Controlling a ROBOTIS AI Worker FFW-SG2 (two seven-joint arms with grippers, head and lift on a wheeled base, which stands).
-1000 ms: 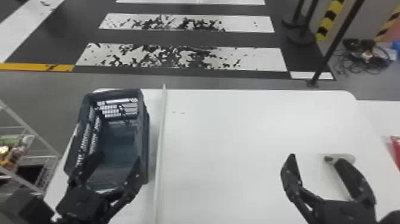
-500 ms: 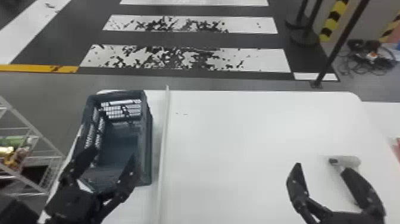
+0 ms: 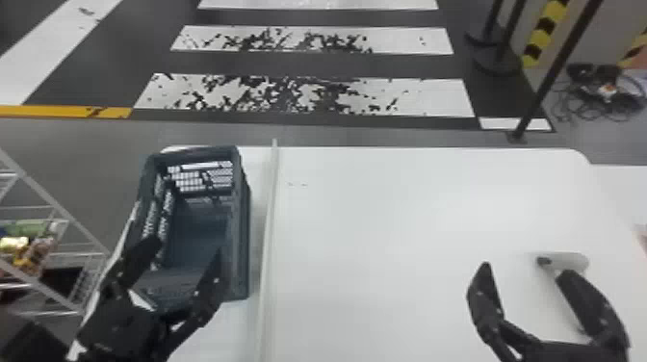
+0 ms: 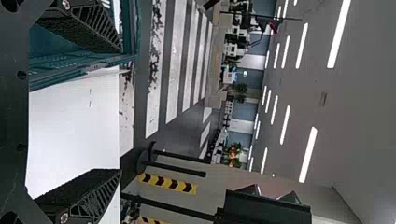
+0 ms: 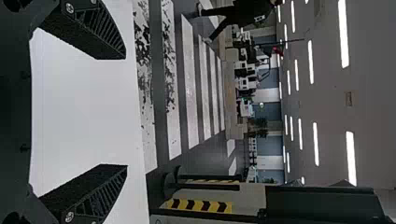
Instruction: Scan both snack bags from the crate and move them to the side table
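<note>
In the head view, my left gripper (image 3: pixel 185 248) is open over the near part of the dark crate (image 3: pixel 243 240), whose visible floor is bare. My right gripper (image 3: pixel 528 270) stands open above the table's right part, its right finger partly covering a pale handheld scanner (image 3: pixel 570 262). The side table (image 3: pixel 618 190) adjoins at the right. In the left wrist view, the left gripper (image 4: pixel 120 111) has widely parted fingers, with the crate (image 4: pixel 84 65) behind one. White tabletop lies between the parted fingers of the right gripper (image 5: pixel 124 112) in the right wrist view.
A thin raised strip (image 3: pixel 268 231) runs along the white table (image 3: pixel 385 207) just right of the crate. Left of the table stands a wire rack (image 3: pixel 62 212) holding colourful packages (image 3: pixel 26 250). A reddish item (image 3: pixel 641 243) shows at the far right edge.
The head view has shifted a little, so table, crate and scanner appear slightly farther right. The right gripper has drawn back slightly toward the near side. Both grippers stay open.
</note>
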